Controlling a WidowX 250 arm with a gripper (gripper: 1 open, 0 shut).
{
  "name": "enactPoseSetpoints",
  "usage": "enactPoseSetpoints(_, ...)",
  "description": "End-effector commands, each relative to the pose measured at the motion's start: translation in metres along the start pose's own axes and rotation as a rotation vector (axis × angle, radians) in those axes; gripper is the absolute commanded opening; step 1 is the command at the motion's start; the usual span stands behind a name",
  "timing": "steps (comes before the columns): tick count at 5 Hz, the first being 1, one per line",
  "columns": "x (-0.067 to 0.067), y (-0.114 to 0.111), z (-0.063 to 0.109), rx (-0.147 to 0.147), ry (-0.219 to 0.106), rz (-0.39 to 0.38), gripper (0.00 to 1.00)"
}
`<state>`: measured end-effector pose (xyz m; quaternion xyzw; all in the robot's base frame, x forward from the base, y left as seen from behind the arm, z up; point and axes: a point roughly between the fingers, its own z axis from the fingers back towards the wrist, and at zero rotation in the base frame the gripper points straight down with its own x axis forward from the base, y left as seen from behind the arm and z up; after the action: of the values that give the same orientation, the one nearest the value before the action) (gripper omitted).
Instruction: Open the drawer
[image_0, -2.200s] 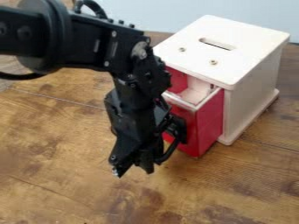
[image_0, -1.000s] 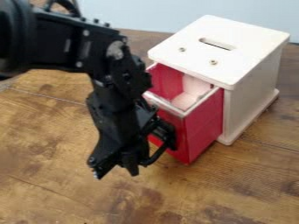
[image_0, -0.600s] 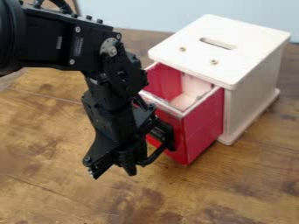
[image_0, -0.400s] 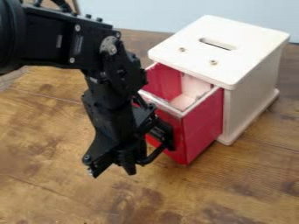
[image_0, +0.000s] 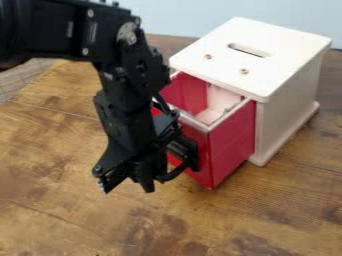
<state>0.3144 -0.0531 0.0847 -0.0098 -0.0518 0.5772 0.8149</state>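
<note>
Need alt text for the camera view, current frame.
A black robot arm's tool points down at a red drawer pulled partly out of a cream-white cabinet, open beside the black loop handle. The cabinet has a slot on top and stands on a worn wooden table.

The bulky matte-black robot arm (image_0: 83, 45) is built from rounded, blocky segments. Thin black cables loop beside its lower part, which narrows to a slim black end effector (image_0: 127, 180).
</note>
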Motion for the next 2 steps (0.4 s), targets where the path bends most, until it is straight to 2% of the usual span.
enactPoseSetpoints(1,0.0176,0.0087,0.0329,-0.044,-0.023,-0.051,0.0)
enactPoseSetpoints(2,0.0191,0.0145,0.0375,-0.042,-0.019,-0.103,0.0)
